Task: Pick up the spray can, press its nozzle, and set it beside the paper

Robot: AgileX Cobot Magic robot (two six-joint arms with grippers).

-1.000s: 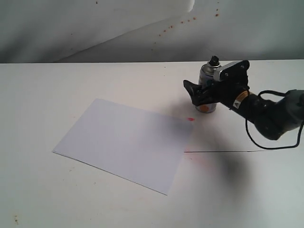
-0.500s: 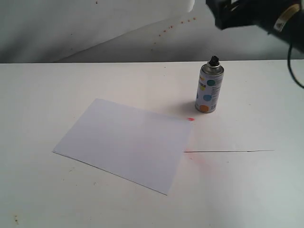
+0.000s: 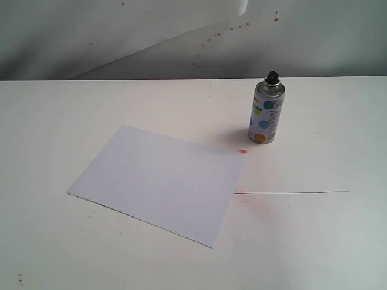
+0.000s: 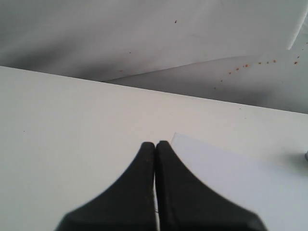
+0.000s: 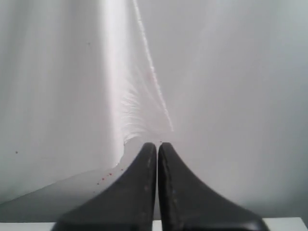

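Observation:
The spray can (image 3: 265, 115), white with coloured dots, stands upright on the white table, just past the far right corner of the paper (image 3: 160, 179). Its black nozzle (image 3: 273, 77) sits on the silver dome. No arm shows in the exterior view. My left gripper (image 4: 156, 144) is shut and empty above the table, with the paper (image 4: 231, 168) beside its tips. My right gripper (image 5: 157, 145) is shut and empty, facing the white backdrop; the can is out of that view.
A small red paint spot (image 3: 242, 151) lies on the table between the can and the paper. A thin dark line (image 3: 290, 193) runs across the table to the right of the sheet. A creased white backdrop (image 3: 181, 36) with red specks stands behind the table.
The right gripper let go of the can, rose up and away, and has left the exterior view. The can stays upright in the same spot.

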